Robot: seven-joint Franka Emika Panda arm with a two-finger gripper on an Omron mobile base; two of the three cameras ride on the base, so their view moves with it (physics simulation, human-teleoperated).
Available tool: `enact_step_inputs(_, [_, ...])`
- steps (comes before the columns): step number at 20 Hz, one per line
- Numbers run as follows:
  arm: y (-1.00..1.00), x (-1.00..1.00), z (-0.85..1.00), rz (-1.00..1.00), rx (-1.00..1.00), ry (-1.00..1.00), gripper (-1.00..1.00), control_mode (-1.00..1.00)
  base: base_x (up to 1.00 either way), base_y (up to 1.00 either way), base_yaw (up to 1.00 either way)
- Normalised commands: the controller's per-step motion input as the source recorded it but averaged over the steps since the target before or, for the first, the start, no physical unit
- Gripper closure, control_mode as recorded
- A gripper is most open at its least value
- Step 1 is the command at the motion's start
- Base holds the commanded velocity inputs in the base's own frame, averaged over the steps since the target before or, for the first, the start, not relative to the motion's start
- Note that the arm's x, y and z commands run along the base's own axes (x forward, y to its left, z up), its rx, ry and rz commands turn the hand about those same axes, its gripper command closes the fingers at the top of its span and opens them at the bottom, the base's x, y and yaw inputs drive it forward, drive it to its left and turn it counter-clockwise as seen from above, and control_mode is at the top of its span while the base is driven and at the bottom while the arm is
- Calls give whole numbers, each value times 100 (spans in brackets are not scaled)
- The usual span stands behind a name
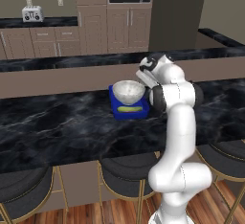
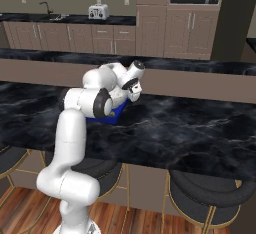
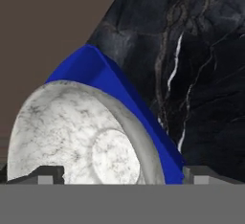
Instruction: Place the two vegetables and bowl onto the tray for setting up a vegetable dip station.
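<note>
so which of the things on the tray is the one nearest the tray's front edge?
The yellow-green vegetable. It lies flat along the front of the blue tray, just ahead of the marbled white bowl, which stands behind it, much bigger and taller.

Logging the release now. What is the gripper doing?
Gripper: open, fingers spread on either side of the bowl's rim, holding nothing.
</note>
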Motion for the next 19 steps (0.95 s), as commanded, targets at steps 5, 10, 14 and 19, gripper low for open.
enact_step_inputs(5, [-4,-62,32,0,0,0,-100,-100,0,0,0])
enact_step_inputs(10, [-2,-82,35,0,0,-2,-100,-100,0,0,0])
enact_step_inputs(14, [0,-80,39,0,0,-2,-100,-100,0,0,0])
enact_step_inputs(19, [0,-84,43,0,0,-1,-100,-100,0,0,0])
